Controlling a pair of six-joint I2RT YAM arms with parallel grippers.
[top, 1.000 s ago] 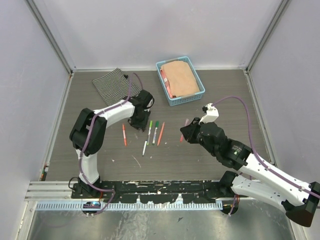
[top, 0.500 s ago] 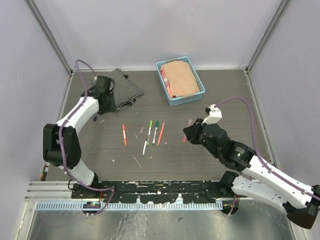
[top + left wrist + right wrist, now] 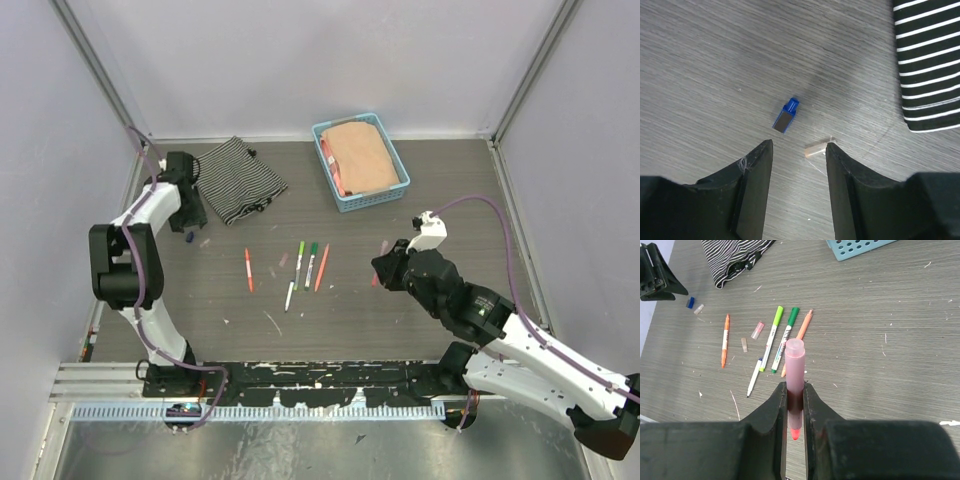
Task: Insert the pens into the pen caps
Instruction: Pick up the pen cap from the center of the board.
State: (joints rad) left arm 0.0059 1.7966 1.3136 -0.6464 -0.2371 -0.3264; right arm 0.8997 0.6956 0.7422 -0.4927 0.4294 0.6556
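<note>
The left gripper stands open with nothing in its gap, low in the centre of the left wrist view. Just above the gap, a dark blue cap lies on the table. A pale clear cap lies at the gap's right edge, and a striped cloth fills the upper right corner.

The right gripper is clamped on a pink pen, which runs up the centre of the right wrist view with its red tip at the bottom. Beyond it, left of centre, the other pens lie loose on the table, a pink cap among them.
</note>
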